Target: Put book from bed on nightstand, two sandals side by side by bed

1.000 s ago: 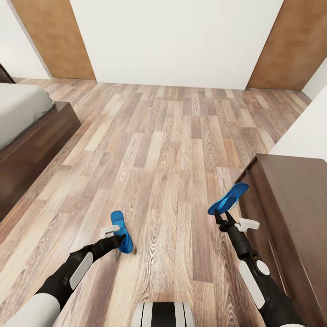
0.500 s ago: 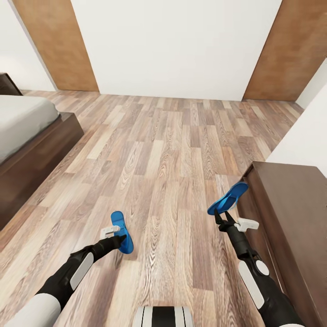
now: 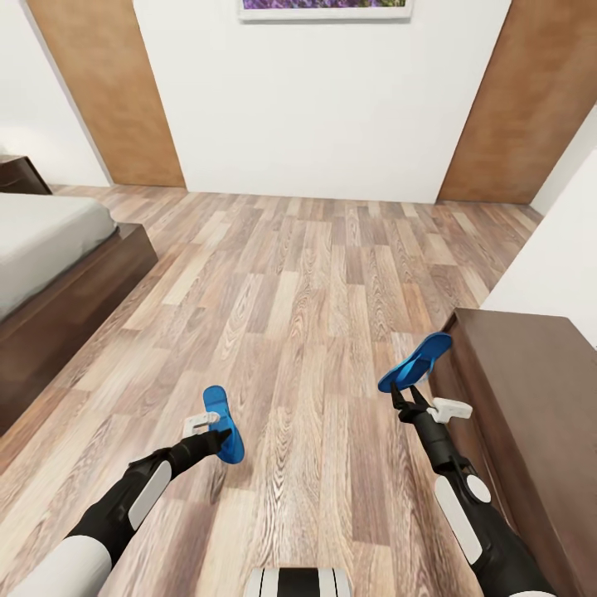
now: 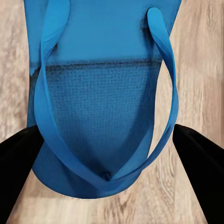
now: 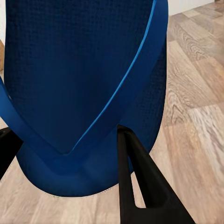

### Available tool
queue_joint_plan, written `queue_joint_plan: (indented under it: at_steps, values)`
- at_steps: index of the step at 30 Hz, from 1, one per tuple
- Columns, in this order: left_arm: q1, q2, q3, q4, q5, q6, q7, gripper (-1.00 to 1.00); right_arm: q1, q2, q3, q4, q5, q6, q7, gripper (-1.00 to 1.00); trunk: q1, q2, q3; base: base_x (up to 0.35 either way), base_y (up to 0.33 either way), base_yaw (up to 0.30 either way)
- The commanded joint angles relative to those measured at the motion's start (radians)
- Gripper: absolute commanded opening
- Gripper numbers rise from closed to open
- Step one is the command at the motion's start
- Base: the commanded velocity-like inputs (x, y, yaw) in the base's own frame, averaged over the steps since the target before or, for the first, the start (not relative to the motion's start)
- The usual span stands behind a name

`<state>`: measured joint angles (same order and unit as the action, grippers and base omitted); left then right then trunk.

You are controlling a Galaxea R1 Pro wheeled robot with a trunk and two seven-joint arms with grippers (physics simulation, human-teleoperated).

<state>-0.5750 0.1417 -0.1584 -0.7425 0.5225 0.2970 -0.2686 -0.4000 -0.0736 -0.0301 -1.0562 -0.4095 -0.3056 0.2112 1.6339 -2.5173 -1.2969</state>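
Between the earlier frames and now the whole head view has shifted: a purple lavender picture [image 3: 325, 7] has entered above the white wall and the bed sits lower, so the camera, not the objects, has moved. Leftmost lies the wide low bed with dark brown frame and pale grey mattress [image 3: 50, 274], well apart from both claws and ahead-left of the left gripper [image 3: 222, 433]. That claw is clamped on a bright blue flip-flop sandal [image 3: 224, 423], fingers [image 4: 18, 163] flanking its sole. Farther right, the right gripper [image 3: 401, 395] pinches the second blue flip-flop sandal [image 3: 417, 361], lifted above the grey-brown wood-plank floor [image 3: 315, 274]; a dark brown wooden cabinet [image 3: 531, 398] stands just beside it. Step in hand: carrying both sandals. Next move, by judgement: approach the bedside and set them down parallel.
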Motion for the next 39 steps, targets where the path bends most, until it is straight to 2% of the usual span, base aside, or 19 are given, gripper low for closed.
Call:
queue_joint_plan:
  at_steps: [1, 14, 18, 21, 25, 29, 32, 33, 36, 37, 39]
  values:
    - [0.0, 0.001, -0.003, 0.0, 0.009, 0.005, 0.001, -1.0, 0.0, 0.0, -0.001, 0.001, -0.011, -0.001, 0.008, -1.0, -0.001, 0.0, 0.003, 0.0, 0.0, 0.0]
    - [0.0, -0.003, -0.003, 0.001, 0.013, 0.007, -0.001, -1.0, 0.0, 0.0, -0.001, 0.004, -0.011, -0.001, 0.009, -1.0, -0.006, 0.003, 0.054, 0.0, 0.0, 0.0]
    - [0.0, -0.033, -0.004, 0.004, 0.012, 0.006, 0.002, -1.0, 0.0, 0.0, 0.001, 0.005, -0.011, 0.0, 0.008, -1.0, -0.008, 0.004, 0.069, 0.0, 0.0, 0.0]
    - [0.0, -0.043, -0.003, 0.013, 0.012, 0.005, 0.003, -1.0, 0.0, 0.0, 0.001, 0.014, -0.007, 0.01, 0.006, -1.0, -0.01, 0.005, 0.081, 0.0, 0.0, 0.0]
    - [0.0, -0.045, -0.003, 0.039, 0.011, 0.005, 0.003, -1.0, 0.0, -0.006, -0.002, 0.017, 0.032, 0.027, 0.007, -1.0, -0.011, 0.006, 0.096, 0.0, 0.0, 0.0]
    - [0.0, -0.039, -0.002, 0.069, 0.011, 0.002, 0.001, -1.0, 0.0, -0.011, -0.003, 0.019, 0.04, 0.029, 0.008, -1.0, -0.013, 0.007, 0.112, 0.0, 0.0, 0.0]
    - [0.0, -0.02, -0.001, 0.103, 0.009, -0.002, -0.002, -1.0, 0.001, -0.014, -0.005, 0.03, 0.039, 0.029, 0.009, -1.0, -0.015, 0.007, 0.123, 0.0, 0.0, 0.0]
    - [0.0, -0.009, -0.001, 0.109, 0.009, -0.003, -0.003, -1.0, 0.001, -0.021, -0.005, 0.041, 0.039, 0.029, 0.01, -1.0, -0.015, 0.008, 0.127, 0.0, 0.0, 0.0]
    - [0.0, 0.026, -0.001, 0.118, 0.01, -0.006, -0.032, -1.0, 0.002, -0.078, -0.005, 0.088, 0.037, 0.03, 0.015, -1.0, -0.016, 0.008, 0.139, 0.0, 0.0, 0.0]
    - [0.0, 0.04, -0.001, 0.124, 0.011, -0.01, -0.058, -1.0, 0.002, -0.106, -0.004, 0.116, 0.036, 0.03, 0.016, -1.0, -0.017, 0.008, 0.142, 0.0, 0.0, 0.0]
    - [0.0, 0.062, -0.001, 0.142, 0.01, -0.023, -0.111, -1.0, 0.002, -0.139, -0.004, 0.157, 0.035, 0.03, 0.017, -1.0, -0.018, 0.009, 0.15, 0.0, 0.0, 0.0]
